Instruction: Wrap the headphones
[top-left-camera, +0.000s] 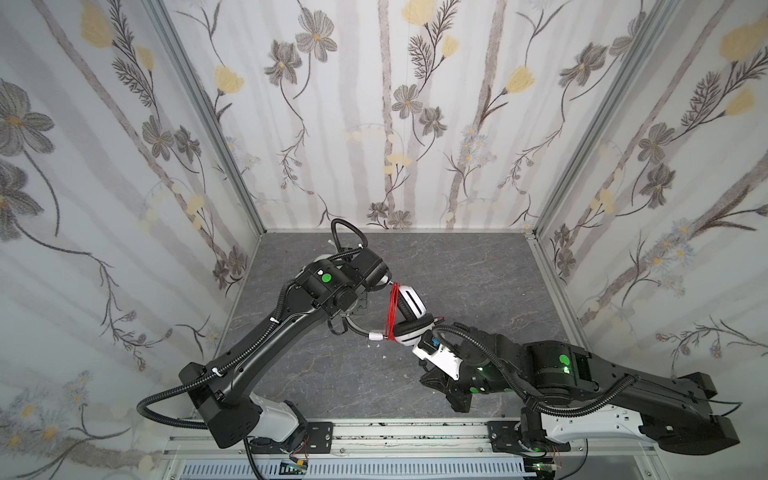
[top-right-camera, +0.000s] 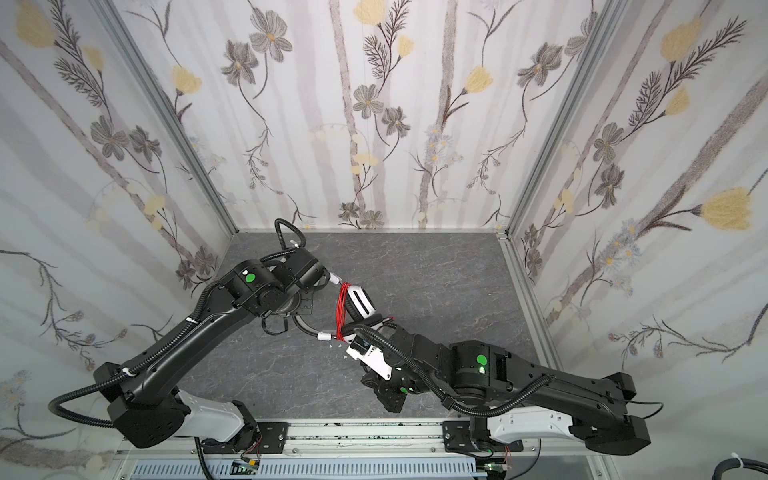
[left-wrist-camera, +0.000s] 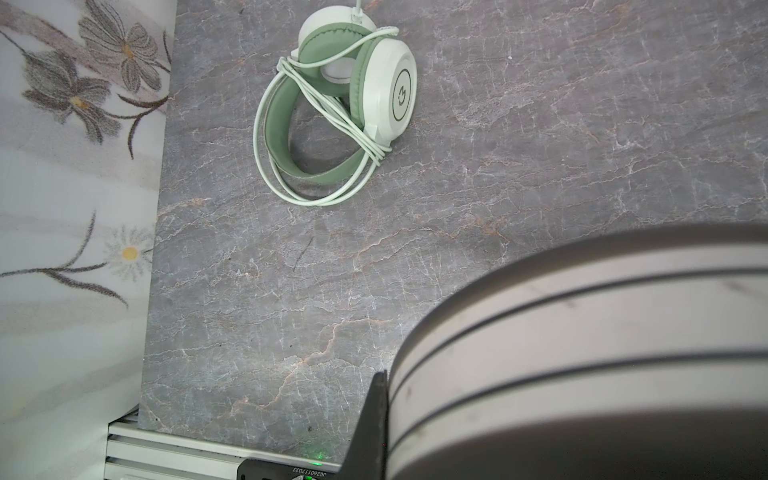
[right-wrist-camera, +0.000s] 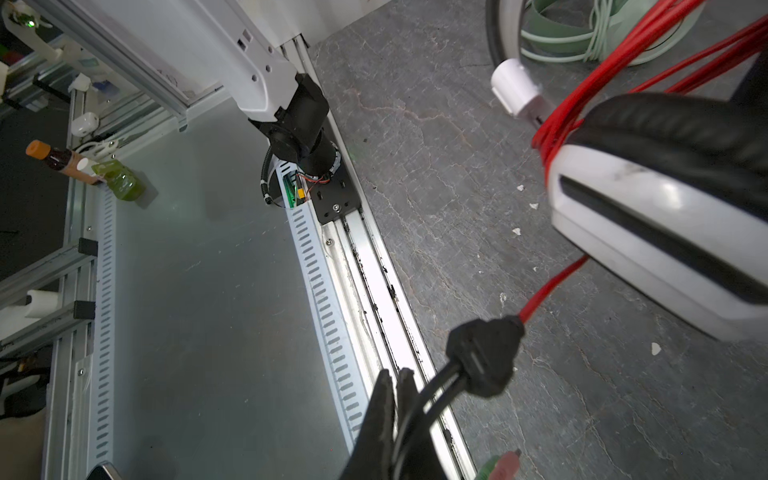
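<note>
White headset (top-left-camera: 409, 305) held between arms, red cable (top-left-camera: 392, 309) looped round it, left gripper (left-wrist-camera: 384, 386) clamped on it, right gripper (right-wrist-camera: 395, 376) pinched on cable's black tail, green headset (left-wrist-camera: 336, 112) wrapped, lying on table (top-left-camera: 478, 291).

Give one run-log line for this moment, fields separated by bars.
left claw: shut on white-and-black headset | right claw: shut on red cable past its black splitter | red cable: wound around headset | green headset: wrapped, on table

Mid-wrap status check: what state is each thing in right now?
white-and-black headset: gripped, partly wrapped
red cable: several loops around that headset, end unwound
green headset: lying on the table, green cable wrapped round it
left pincer: shut on white-and-black headset
right pincer: shut on red cable's black end leads
</note>
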